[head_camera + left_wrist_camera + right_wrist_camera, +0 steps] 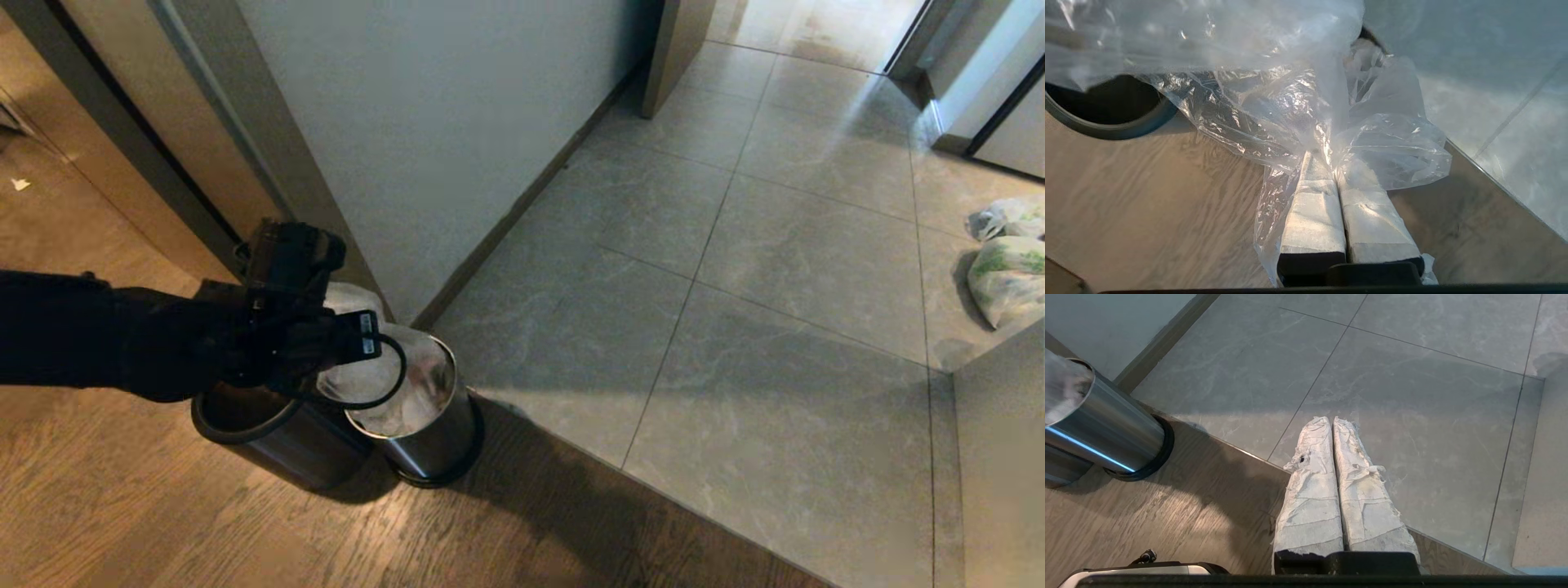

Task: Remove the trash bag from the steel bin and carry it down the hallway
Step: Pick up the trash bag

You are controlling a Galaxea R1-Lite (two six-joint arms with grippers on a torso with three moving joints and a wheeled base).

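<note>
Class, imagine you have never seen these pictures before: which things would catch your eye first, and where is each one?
First, the black left gripper at the left, its jaws shut on the clear, crinkled trash bag above the steel bin, which stands on the wood floor by the wall corner. Next, the grey tiled hallway stretching away, with white, green-printed bags at its right edge.
</note>
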